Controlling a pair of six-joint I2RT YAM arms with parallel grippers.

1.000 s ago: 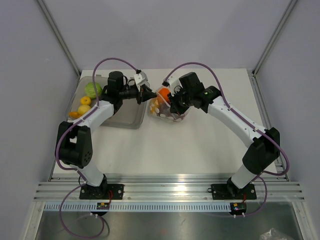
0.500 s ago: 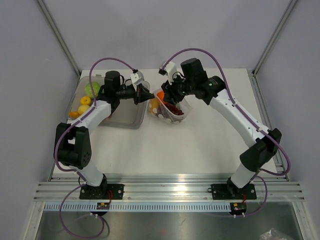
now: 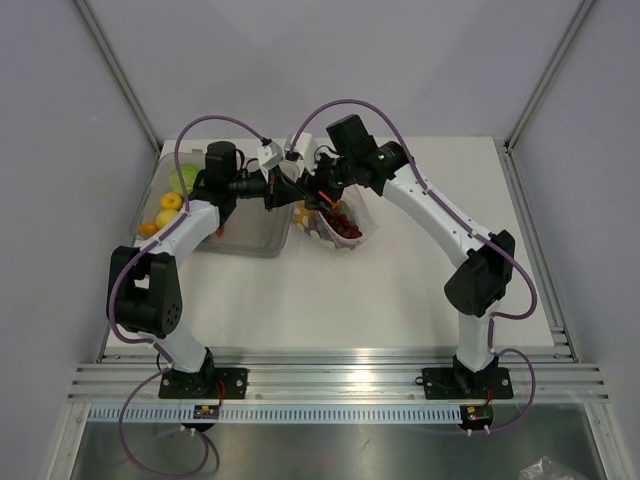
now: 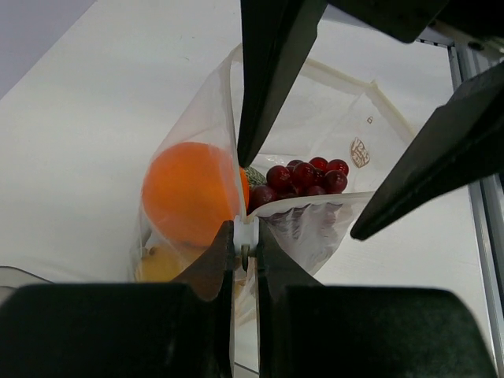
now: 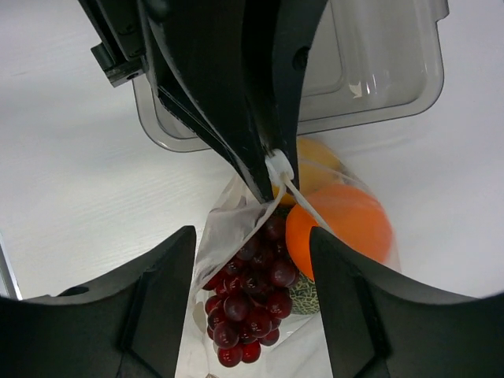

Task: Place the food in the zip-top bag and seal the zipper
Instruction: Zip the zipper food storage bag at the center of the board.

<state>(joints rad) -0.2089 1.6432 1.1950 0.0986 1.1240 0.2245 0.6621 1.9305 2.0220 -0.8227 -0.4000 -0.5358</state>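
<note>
Orange point(image 4: 189, 193), grapes point(image 4: 303, 175) bagged; zip-top bag point(image 4: 346, 118) mouth open, zipper point(image 4: 311, 201) unsealed. Left gripper point(image 4: 246, 250) pinches zipper end; right gripper point(image 5: 252, 236) spread. Yellow piece point(image 3: 170, 201) in tray point(image 3: 250, 238).

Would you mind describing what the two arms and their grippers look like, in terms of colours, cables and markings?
Both the left arm and right arm have white links between bulky black joints. A purple cable loops along each. The left gripper and right gripper have matte black, tapering fingers. A small green light glows near the right wrist.
</note>
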